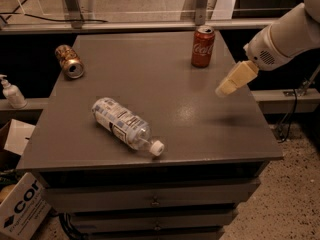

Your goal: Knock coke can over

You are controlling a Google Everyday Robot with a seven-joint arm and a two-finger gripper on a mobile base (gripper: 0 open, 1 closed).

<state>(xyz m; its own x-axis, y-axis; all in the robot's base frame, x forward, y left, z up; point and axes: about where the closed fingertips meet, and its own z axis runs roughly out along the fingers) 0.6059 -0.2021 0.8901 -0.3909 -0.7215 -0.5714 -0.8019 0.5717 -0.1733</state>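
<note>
The coke can (203,46) stands upright near the far right corner of the desk (170,104), close to the back edge. The pincer (223,90) hangs over the desk's right side, nearer the front than the coke can and slightly to its right, apart from it. Its cream fingers are wide open. Bare desk lies between them. A gold-brown can (69,61) lies far left of the coke can, and a clear plastic bottle (125,125) lies front-left.
</note>
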